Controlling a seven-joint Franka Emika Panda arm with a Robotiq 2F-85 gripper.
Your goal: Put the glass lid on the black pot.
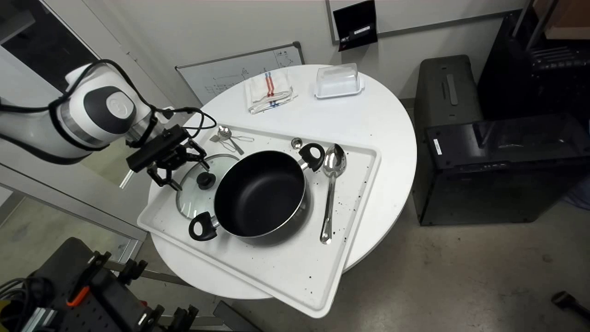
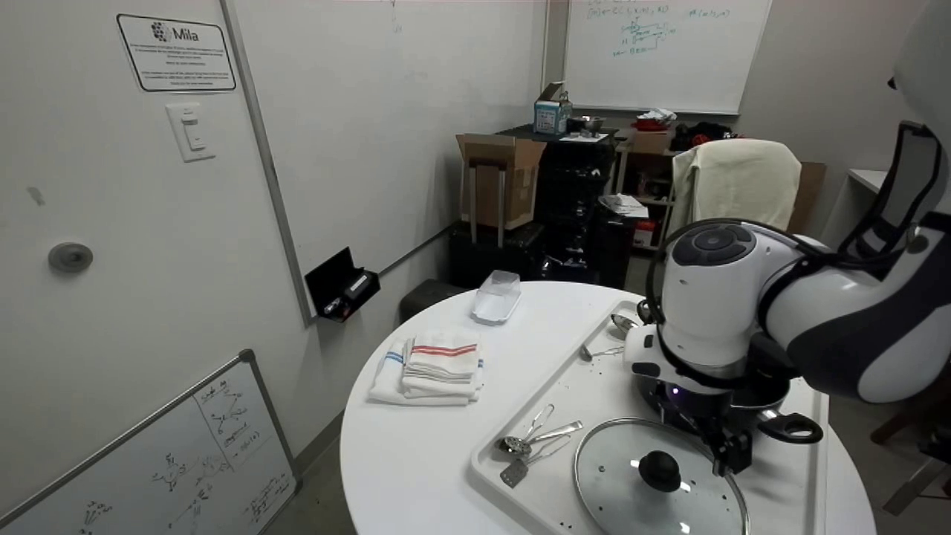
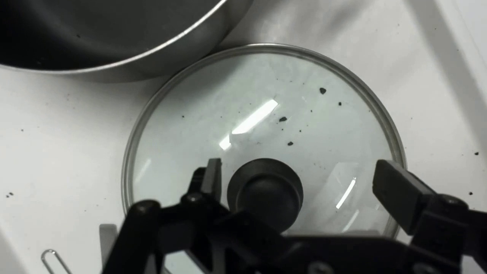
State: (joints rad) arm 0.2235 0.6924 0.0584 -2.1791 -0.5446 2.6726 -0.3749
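Two fingers (image 3: pixel 397 196) of the gripper (image 3: pixel 298 179) stand wide apart above the glass lid (image 3: pixel 182 160); in the wrist view, the lid's black knob (image 3: pixel 266 190) appears between them. The black pot (image 1: pixel 260 196) stands to one side of the gripper, just beside the lid.

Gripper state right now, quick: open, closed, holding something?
Gripper: open, holding nothing; in the wrist view its jaws stand apart, with the knob of the glass lid showing ungripped between them.
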